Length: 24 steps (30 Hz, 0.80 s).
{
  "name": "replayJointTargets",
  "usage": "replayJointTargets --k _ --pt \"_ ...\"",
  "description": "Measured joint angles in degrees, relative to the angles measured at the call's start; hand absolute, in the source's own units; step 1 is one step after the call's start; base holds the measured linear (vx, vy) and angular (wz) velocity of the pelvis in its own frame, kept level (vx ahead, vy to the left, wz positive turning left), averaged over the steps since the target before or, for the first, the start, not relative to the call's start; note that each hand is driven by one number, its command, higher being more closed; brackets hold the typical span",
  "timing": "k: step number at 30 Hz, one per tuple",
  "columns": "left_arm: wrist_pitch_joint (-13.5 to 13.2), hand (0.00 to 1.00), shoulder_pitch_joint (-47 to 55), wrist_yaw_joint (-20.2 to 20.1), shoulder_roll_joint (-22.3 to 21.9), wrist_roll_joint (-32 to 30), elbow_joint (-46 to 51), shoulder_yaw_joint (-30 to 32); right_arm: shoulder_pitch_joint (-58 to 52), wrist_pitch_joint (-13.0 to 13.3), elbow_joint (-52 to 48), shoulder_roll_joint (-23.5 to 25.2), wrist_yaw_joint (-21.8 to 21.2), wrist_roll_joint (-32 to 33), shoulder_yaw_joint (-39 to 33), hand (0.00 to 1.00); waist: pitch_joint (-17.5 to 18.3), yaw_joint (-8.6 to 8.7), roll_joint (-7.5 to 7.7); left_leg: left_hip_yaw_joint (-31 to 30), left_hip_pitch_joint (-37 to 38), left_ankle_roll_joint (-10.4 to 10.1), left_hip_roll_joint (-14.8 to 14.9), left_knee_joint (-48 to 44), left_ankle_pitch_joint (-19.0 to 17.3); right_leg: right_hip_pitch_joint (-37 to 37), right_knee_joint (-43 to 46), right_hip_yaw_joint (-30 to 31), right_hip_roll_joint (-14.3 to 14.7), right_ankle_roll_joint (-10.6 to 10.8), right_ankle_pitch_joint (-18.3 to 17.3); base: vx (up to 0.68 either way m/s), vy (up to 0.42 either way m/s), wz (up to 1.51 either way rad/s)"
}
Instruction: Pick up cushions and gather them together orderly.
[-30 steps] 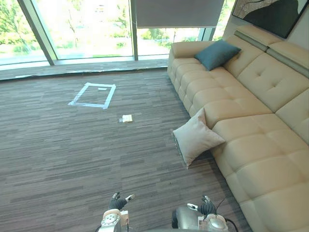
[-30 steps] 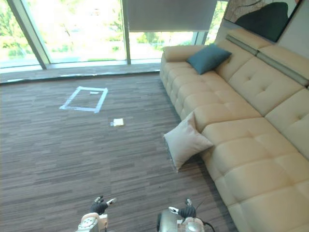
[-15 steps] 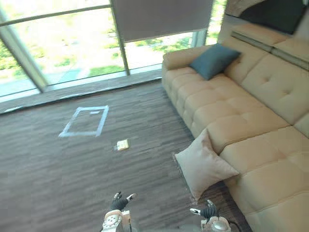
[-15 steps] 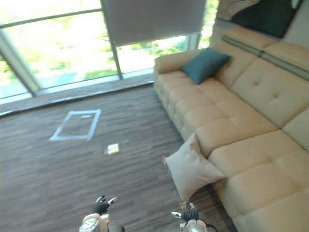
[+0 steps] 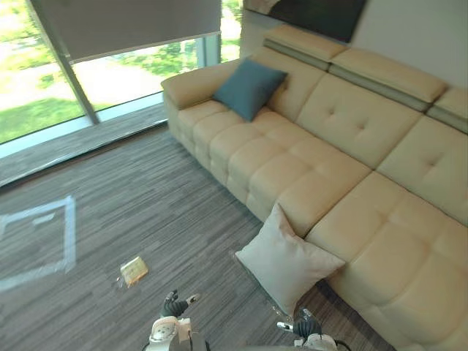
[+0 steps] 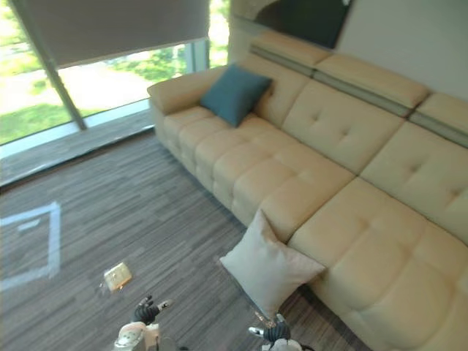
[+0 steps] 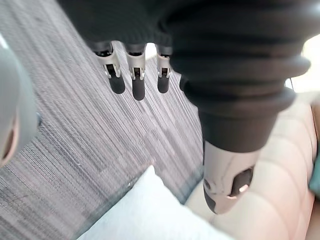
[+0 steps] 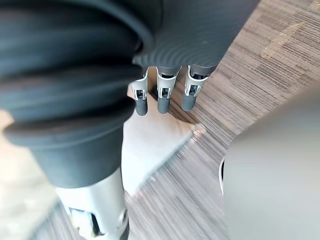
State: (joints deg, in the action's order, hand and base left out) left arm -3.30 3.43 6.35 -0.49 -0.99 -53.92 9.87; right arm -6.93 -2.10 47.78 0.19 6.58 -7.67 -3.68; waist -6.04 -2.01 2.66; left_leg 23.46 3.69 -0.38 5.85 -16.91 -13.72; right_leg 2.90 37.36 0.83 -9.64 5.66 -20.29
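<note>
The left hand (image 5: 175, 306) hangs low over the floor (image 5: 168, 212). In its wrist view its fingers (image 7: 136, 82) run straight down in a row, with the thumb held apart, and the hand has hold of nothing. The right hand (image 5: 306, 326) hangs beside it, well apart, at about the same height. Its fingers (image 8: 163, 97) are likewise straight and relaxed, with the thumb spread, and it holds nothing either.

Just ahead of the right hand a pale cushion (image 5: 287, 262) stands tilted on one corner on the floor, leaning back against the front of the beige sofa (image 5: 351, 131). Neither hand touches it. Both wrist views show the cushion past the fingertips, with striped floor between only in the left one.

Ahead of the left hand and a little to its outer side, a small tan flat thing (image 5: 134, 270) lies on the floor. Further out on that same side is a taped rectangle (image 5: 44, 241).

The sofa runs away from the right hand's outer side towards the far wall. At its far end, well ahead of both hands, a teal cushion (image 5: 248, 87) leans against the backrest beside the armrest.

Beyond the sofa is a window (image 5: 110, 80) reaching down to the floor, with a grey blind (image 5: 124, 22) partly lowered. A dark picture (image 5: 314, 13) hangs on the wall above the sofa.
</note>
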Motion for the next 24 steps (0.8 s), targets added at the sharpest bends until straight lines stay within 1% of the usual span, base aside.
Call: replayJointTargets --k 1,2,3,4,5,6,7,8,10,11,12,13,14,16,17,18,19,20,21,22,24 --pt "-0.1 0.00 -0.1 -0.1 0.3 0.0 -0.5 -1.1 0.8 0.1 1.0 0.0 0.0 -1.1 0.0 0.00 0.0 0.07 -0.14 2.4 1.5 -0.2 0.1 2.8 0.1 1.6 -2.8 -8.5 -1.5 -0.6 0.5 0.04 0.068 -0.77" --pt "-0.1 0.00 -0.4 -0.1 0.7 0.0 -1.2 -2.4 1.5 0.3 2.1 0.0 0.0 -1.4 0.1 0.00 0.0 0.07 -0.17 3.7 2.6 -1.0 -0.2 4.3 0.6 2.5 -5.3 -13.9 -2.3 -1.7 2.0 0.12 0.008 -0.81" --pt "0.0 0.00 -0.7 -0.3 1.4 0.1 -1.9 -3.9 2.5 0.4 3.6 -0.2 0.1 -1.4 0.4 0.00 0.1 0.02 -0.03 4.2 2.8 -1.8 -1.1 5.5 1.1 3.4 -9.5 -17.9 -2.2 -3.5 5.7 0.14 -0.071 -0.76" --pt "0.0 0.00 -1.4 -0.4 1.7 0.1 -3.0 -5.4 3.1 0.6 4.6 -1.2 0.1 -1.4 0.2 0.00 -0.1 0.43 -0.61 3.6 2.9 -2.0 -1.5 5.8 1.3 2.0 -13.4 -18.3 -1.1 -4.0 5.7 0.18 -0.101 -0.65" --pt "0.2 0.00 -1.7 -0.4 1.4 0.0 -3.5 -5.9 3.6 0.6 5.1 -2.2 0.0 -1.4 0.1 0.00 -0.6 0.70 -2.13 2.9 3.1 -2.1 -1.1 5.7 1.3 1.2 -14.8 -17.9 0.0 -4.5 6.7 0.11 -0.095 -0.47" --pt "0.3 0.00 -1.7 -0.5 1.2 -0.1 -4.0 -7.0 3.6 0.7 5.4 -3.5 0.1 -1.4 -0.3 0.00 -0.8 1.18 -3.83 1.8 3.3 -2.4 -0.6 5.6 1.7 -0.1 -17.0 -17.6 1.2 -4.5 7.3 0.11 -0.082 -0.27" --pt "0.4 0.00 -1.5 -0.7 0.8 -0.3 -4.4 -7.4 3.7 0.7 5.7 -4.5 0.3 -1.1 -1.7 0.00 -1.1 1.80 -4.48 0.7 3.3 -2.6 0.0 4.4 1.8 -1.2 -18.1 -17.4 1.8 -4.5 7.3 0.08 -0.080 -0.17" --pt "0.4 0.00 -1.6 -0.9 0.8 -0.5 -4.6 -7.3 3.7 0.6 5.7 -4.6 0.3 -1.2 -2.2 0.00 -1.1 1.85 -4.66 0.5 3.2 -2.8 0.5 2.3 1.9 -1.8 -18.3 -17.3 1.8 -4.5 7.3 0.16 -0.153 -0.12" --pt "0.6 0.00 -2.2 -1.5 0.6 -0.7 -3.7 -6.7 3.3 0.5 5.8 -4.6 0.3 -1.2 -2.9 0.00 -1.6 1.79 -4.30 -0.7 0.4 -4.1 3.1 -8.5 2.7 -4.5 -19.7 -16.2 2.6 -4.6 7.2 0.14 -0.154 -0.24" --pt "0.6 0.00 -1.5 -1.6 0.2 -0.7 -2.2 -5.7 2.9 0.5 5.2 -4.3 0.3 -1.2 -2.7 0.00 -1.8 1.25 -4.11 -1.5 -3.3 -4.7 5.8 -18.8 3.3 -6.2 -20.3 -14.3 3.3 -5.6 6.7 0.08 -0.064 -0.62" --pt "0.3 0.00 -1.2 -1.6 0.0 -0.7 -1.6 -4.5 2.8 0.5 5.0 -4.1 0.3 -1.2 -2.6 0.00 -1.9 0.50 -4.27 -2.8 -4.5 -4.5 6.6 -22.8 1.8 -6.9 -20.4 -12.6 3.8 -6.2 6.3 0.09 0.009 -0.91" --pt "0.2 0.00 -1.0 -1.5 -0.4 -0.7 -0.9 -4.0 2.8 0.3 5.0 -4.0 0.4 -1.2 -2.7 0.00 -1.9 0.08 -4.30 -4.0 -5.2 -4.7 6.7 -23.4 -0.3 -7.0 -20.1 -10.7 4.0 -6.5 6.0 0.06 0.066 -1.12" --pt "0.2 0.00 -0.8 -1.6 -0.4 -0.7 -0.2 -4.1 2.8 0.4 4.9 -3.8 0.5 -1.2 -2.8 0.00 -2.0 -0.01 -4.07 -5.1 -6.0 -4.9 6.2 -21.8 -1.5 -7.0 -20.0 -8.6 4.2 -6.6 5.8 0.07 0.104 -1.19" --pt "0.0 0.00 -0.9 -1.6 -0.4 -0.5 0.5 -4.2 2.5 0.5 4.4 -3.3 0.8 -0.8 -3.0 0.00 -2.4 -0.02 -3.30 -9.9 -7.2 -4.3 3.8 -15.1 -1.8 -6.9 -19.5 -5.0 4.3 -6.1 5.1 0.07 0.128 -0.99" --pt "-0.2 0.00 -0.9 -1.6 -0.4 -0.5 0.7 -4.2 2.5 0.5 4.2 -3.1 0.9 -0.8 -3.0 0.00 -2.5 -0.02 -3.03 -13.6 -7.8 -4.3 2.4 -11.9 -1.8 -6.9 -19.4 -3.5 4.3 -6.0 4.5 0.08 0.207 -0.85" --pt "-0.2 0.00 -0.9 -1.6 -0.5 -0.4 0.9 -4.2 2.3 0.4 4.0 -3.0 1.0 -0.8 -2.9 0.00 -2.6 -0.05 -2.92 -18.3 -8.1 -4.4 0.9 -8.1 -1.6 -6.8 -18.7 -1.6 4.3 -5.3 3.8 0.10 0.230 -0.84" --pt "-0.2 0.00 -0.7 -1.6 -0.8 0.0 1.1 -4.2 2.0 0.4 3.5 -3.1 1.0 -0.8 -2.9 0.00 -2.4 -0.04 -3.19 -22.1 -7.9 -4.9 -0.2 -4.3 -0.8 -6.5 -17.4 0.1 4.5 -4.2 2.7 0.13 0.267 -0.83" --pt "-0.3 0.00 -0.6 -1.6 -0.9 0.1 1.1 -4.2 1.8 0.5 3.3 -3.0 1.1 -0.8 -2.8 0.00 -2.4 -0.23 -3.17 -23.5 -7.5 -6.4 -0.9 -4.2 1.9 -6.3 -16.0 1.7 4.6 -3.5 1.8 0.16 0.260 -0.73" --pt "-0.3 0.00 -0.4 -1.5 -0.4 0.1 1.0 -4.2 1.3 0.5 3.2 -2.1 1.1 -0.8 -2.7 0.00 -1.4 -0.04 -2.52 -21.9 -6.9 -5.7 -2.1 -4.1 1.1 -6.3 -16.1 3.9 4.0 -2.3 1.7 0.23 0.298 -0.62" --pt "-0.2 0.00 -0.4 -1.5 -0.1 0.1 0.9 -4.1 0.6 0.5 3.1 -1.5 0.9 -0.8 -2.5 0.00 -1.2 -0.07 -1.53 -20.6 -6.6 -5.2 -2.5 -4.1 0.4 -6.4 -17.0 4.8 3.3 -1.9 1.9 0.20 0.227 -0.54" --pt "-0.2 0.00 -0.3 -1.6 0.3 0.0 1.0 -4.1 0.2 0.4 3.1 -0.4 0.8 -1.1 -2.5 0.00 -0.7 -0.39 -0.35 -18.8 -6.5 -4.1 -3.2 -4.2 -0.2 -5.9 -17.9 6.5 2.5 -1.6 2.1 0.21 0.192 -0.43"
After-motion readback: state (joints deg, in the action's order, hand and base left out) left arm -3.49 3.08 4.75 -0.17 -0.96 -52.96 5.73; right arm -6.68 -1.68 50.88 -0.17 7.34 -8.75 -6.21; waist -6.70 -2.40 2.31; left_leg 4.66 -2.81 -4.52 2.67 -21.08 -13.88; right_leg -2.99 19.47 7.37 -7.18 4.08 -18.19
